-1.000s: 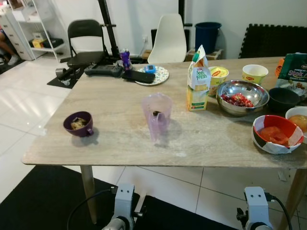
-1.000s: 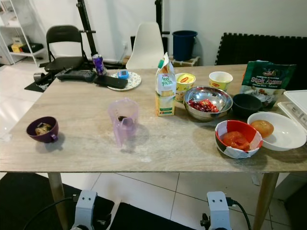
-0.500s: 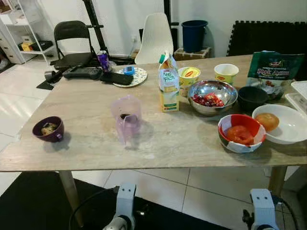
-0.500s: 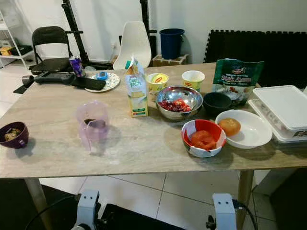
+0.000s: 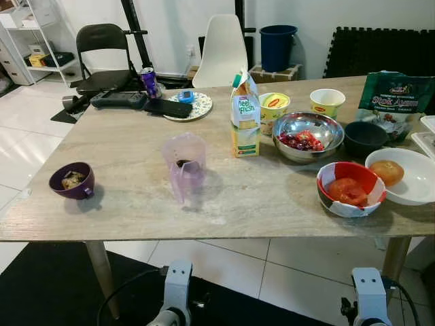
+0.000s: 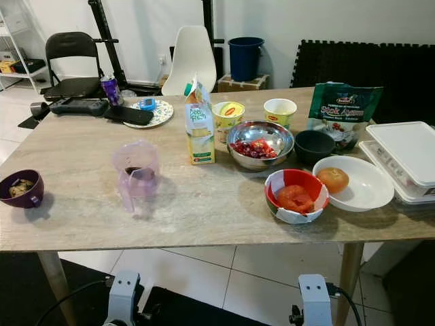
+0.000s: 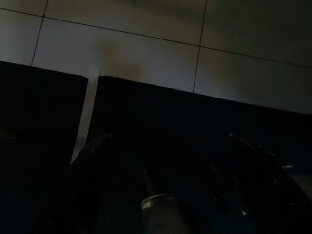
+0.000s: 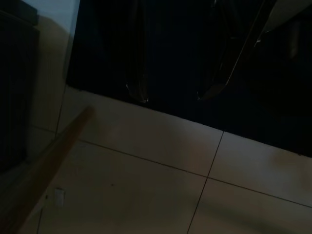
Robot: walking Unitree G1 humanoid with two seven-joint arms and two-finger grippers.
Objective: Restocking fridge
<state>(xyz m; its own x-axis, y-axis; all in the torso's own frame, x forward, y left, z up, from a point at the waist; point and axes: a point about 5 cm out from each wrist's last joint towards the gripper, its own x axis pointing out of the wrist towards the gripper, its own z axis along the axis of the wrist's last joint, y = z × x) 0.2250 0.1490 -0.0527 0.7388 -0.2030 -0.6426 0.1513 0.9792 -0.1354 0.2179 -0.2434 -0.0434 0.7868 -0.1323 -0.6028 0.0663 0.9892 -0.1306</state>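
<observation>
Food laid out on the bench — both arms hang idle below its near edge.

A milk carton stands upright mid-bench, just beside a steel bowl of red fruit; a red bowl of tomato sits nearer the front edge, a white bowl with a round orange-brown vegetable beside it. The left gripper shows its fingers spread over dark matting; the right gripper fingers are also apart — holding nothing.
</observation>
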